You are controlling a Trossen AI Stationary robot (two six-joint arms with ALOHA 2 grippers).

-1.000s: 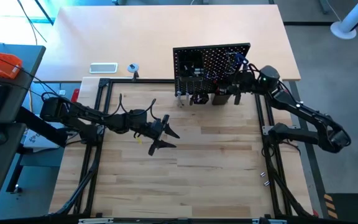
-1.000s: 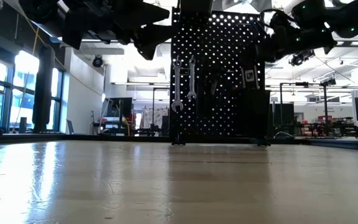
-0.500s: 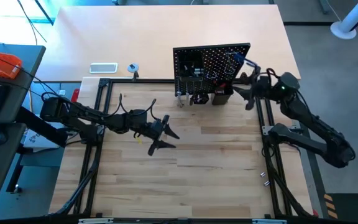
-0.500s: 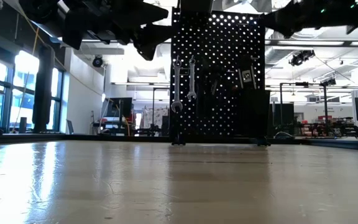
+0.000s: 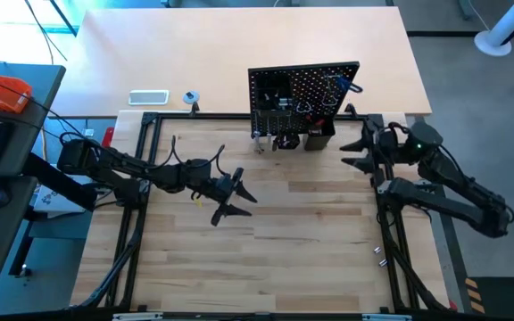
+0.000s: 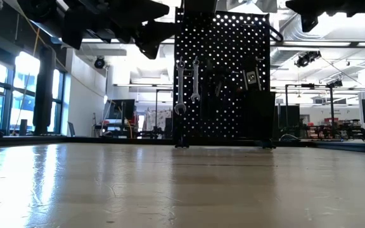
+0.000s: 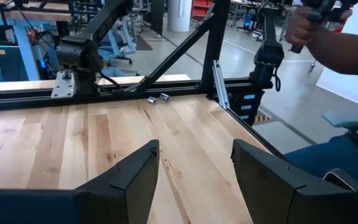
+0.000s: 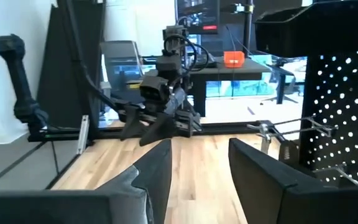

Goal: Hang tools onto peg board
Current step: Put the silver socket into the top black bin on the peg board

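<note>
The peg board (image 5: 303, 94) stands upright at the table's far side. Tools hang on its front: two silver wrenches (image 6: 187, 83) on hooks, a blue-handled hex key (image 5: 350, 86) at its right end, and dark tools above a small black bin (image 5: 319, 138). My right gripper (image 5: 347, 153) is open and empty, in the air off the board's right near corner; its wrist view has the board (image 8: 347, 118) beside the fingers. My left gripper (image 5: 239, 203) hovers open and empty over the table's middle left, its fingers (image 7: 135, 177) above bare wood.
A white flat rectangle (image 5: 148, 97) and a small tape roll (image 5: 190, 97) lie beyond the black frame, far left. Small metal bits (image 5: 379, 256) lie by the right rail. A person (image 7: 337, 46) sits past the table's near edge. Bare wood (image 5: 302, 232) stretches between the arms.
My right gripper has drawn back from the peg board's right end toward the table's right and near edges, rising and rolling as it went. The blue-handled hex key stays on the board. My left gripper has kept still.
</note>
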